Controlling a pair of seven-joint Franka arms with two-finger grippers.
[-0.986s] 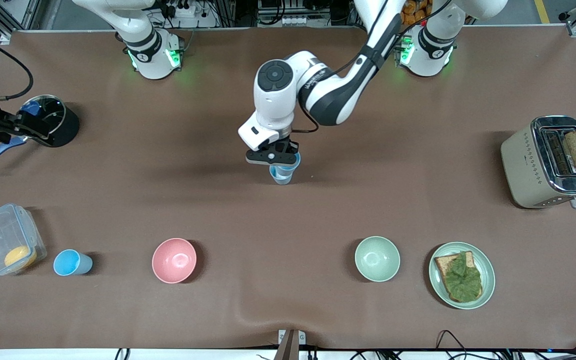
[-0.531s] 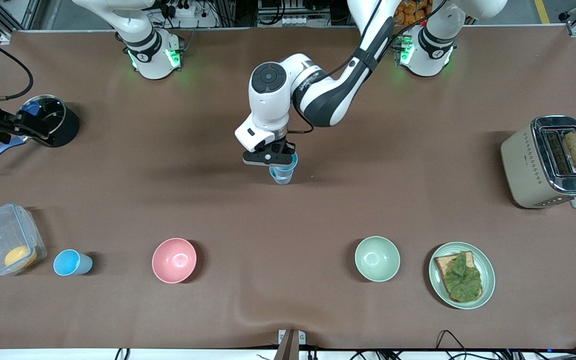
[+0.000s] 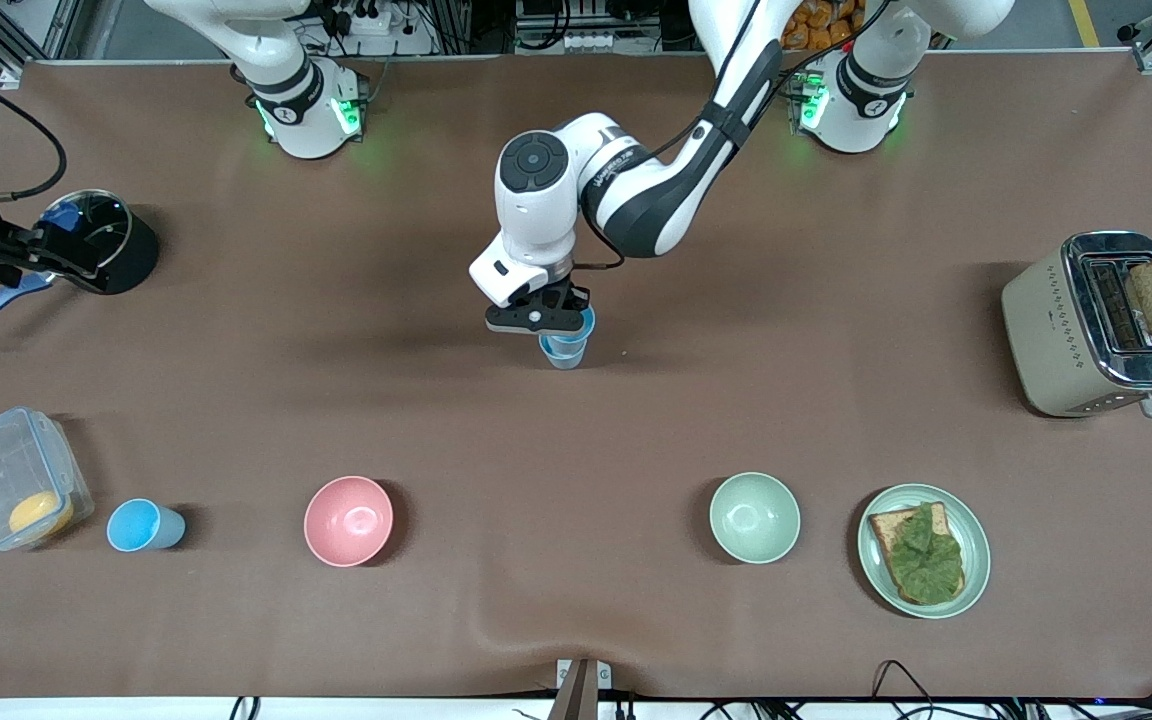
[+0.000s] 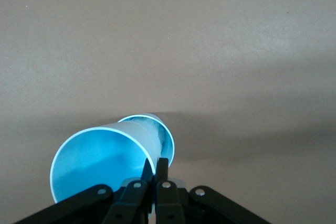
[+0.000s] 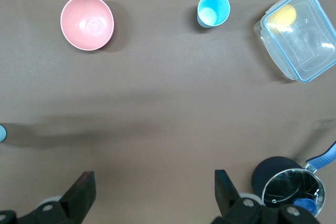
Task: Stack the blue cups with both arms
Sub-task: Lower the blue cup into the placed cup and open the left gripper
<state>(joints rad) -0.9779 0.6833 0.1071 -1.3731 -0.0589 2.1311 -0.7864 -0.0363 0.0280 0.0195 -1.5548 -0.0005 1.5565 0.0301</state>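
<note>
My left gripper [image 3: 548,318] is at the middle of the table, shut on the rim of a light-blue cup [image 3: 566,348]. The cup sits tilted in the mouth of another blue cup beneath it. In the left wrist view the fingers [image 4: 162,167] pinch the cup's wall [image 4: 100,161], one inside and one outside. A third blue cup [image 3: 142,526] stands upright near the front camera at the right arm's end, beside a clear box. It also shows in the right wrist view [image 5: 213,10] with a white patch inside. My right gripper [image 5: 153,178] is open and empty, high over the table.
A pink bowl [image 3: 348,520] and a pale green bowl [image 3: 754,517] stand near the front camera. A plate with toast and greens [image 3: 924,550] and a toaster [image 3: 1101,322] are at the left arm's end. A clear box [image 3: 16,478] and a black pot [image 3: 101,240] are at the right arm's end.
My left arm's wrist has shifted slightly toward the right arm's end; the held cup has barely moved. Everything else is still.
</note>
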